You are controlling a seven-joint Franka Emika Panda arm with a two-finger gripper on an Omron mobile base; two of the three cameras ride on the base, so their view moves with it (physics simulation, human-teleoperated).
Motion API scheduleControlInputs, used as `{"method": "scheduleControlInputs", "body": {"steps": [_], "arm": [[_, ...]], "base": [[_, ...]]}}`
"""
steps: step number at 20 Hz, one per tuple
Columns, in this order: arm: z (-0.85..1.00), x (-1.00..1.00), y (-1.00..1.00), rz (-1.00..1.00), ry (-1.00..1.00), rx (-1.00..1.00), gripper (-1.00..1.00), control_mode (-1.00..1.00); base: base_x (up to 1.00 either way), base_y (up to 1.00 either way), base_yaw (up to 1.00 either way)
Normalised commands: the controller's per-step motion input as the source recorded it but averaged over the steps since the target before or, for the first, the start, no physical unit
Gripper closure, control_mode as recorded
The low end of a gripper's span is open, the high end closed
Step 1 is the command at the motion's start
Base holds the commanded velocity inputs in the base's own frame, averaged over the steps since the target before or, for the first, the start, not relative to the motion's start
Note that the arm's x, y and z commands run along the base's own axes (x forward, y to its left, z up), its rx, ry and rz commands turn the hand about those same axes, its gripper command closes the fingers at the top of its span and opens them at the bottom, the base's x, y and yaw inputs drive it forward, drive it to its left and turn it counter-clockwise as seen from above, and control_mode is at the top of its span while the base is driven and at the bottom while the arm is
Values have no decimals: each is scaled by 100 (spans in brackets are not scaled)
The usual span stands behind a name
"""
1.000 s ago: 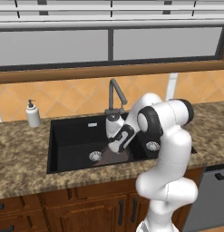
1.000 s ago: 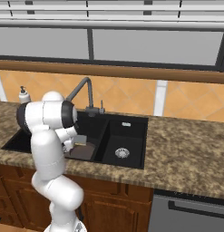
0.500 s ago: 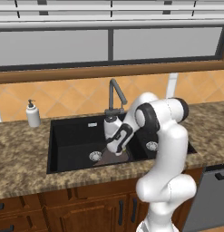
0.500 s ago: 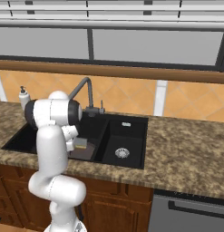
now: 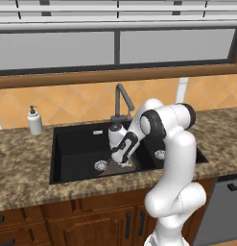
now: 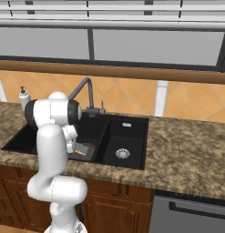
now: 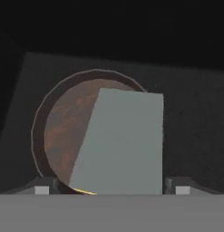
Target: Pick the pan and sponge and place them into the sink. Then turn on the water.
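Now the tool (image 7: pixel 111 188) is hanging low inside the sink (image 5: pixel 72 144), its fingertips (image 7: pixel 41 188) standing wide on either side of the sponge (image 7: pixel 120 142) and apparently not pinching it. The sponge is lying grey-blue side up over the pan (image 7: pixel 59 131), which is sitting on the floor of the large basin beside the silver drain (image 5: pixel 100 166). The sponge is probably light and squashy (best taken across its short sides); the pan looks rigid, heavier, best gripped at its rim. The faucet (image 5: pixel 122 98) is standing behind on the table (image 5: pixel 24 158), no water running.
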Motion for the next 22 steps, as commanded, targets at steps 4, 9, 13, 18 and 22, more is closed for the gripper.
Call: {"method": "scheduleControlInputs", "body": {"steps": [4,9,13,18,22], "arm": [[0,-24,11,-4,-9,0,-100,-100],[2,-60,15,-1,-17,0,-100,-100],[37,-81,25,0,-11,0,-100,-100],[67,-53,44,7,1,-7,-100,-100],[100,-15,27,12,6,-12,-100,-100]], "base": [[0,0,0],[0,0,0],[0,0,0],[0,0,0],[0,0,0]]}}
